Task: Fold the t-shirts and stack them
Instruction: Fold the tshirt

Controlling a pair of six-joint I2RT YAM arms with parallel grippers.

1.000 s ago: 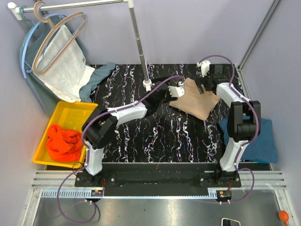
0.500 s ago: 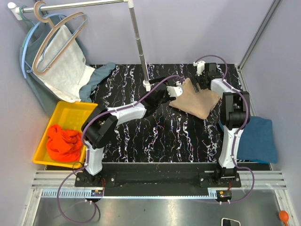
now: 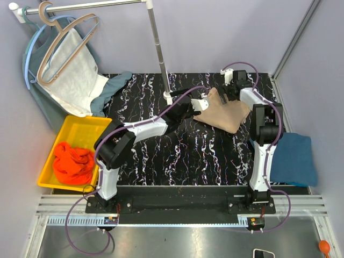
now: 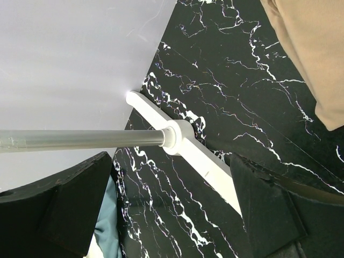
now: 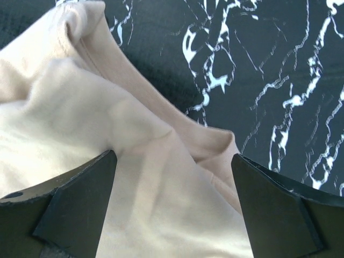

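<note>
1. Left gripper [image 3: 200,103] sat at the left edge of the beige shirt [image 3: 223,113], toward the far side of the table [image 3: 177,156].
2. Its jaws were wide apart and held nothing. The wrist view showed only bare marble and the rack base [image 4: 183,144] between the fingers.
3. Right gripper [image 3: 230,94] was at the beige shirt's far edge.
4. Its jaws were also wide apart, straddling a hemmed fold of the cloth. Fabric lay under the gap but wasn't pinched; I couldn't tell whether the fingers touched it.
5. Beige shirt lay rumpled and partly doubled over, far right of centre, between the two grippers.
6. Blue shirt [image 3: 294,158] lay folded flat at the table's right edge, just beside the right arm and apart from the beige one.
7. Orange shirt [image 3: 72,163] was bunched in the yellow bin [image 3: 86,129], off the table's left side.
8. Rack pole [image 3: 159,51] rose from its base at far centre.
9. A hanger [image 3: 64,45] at far left carried a white cloth [image 3: 75,75], with a grey-green garment [image 3: 115,85] behind it.
</note>
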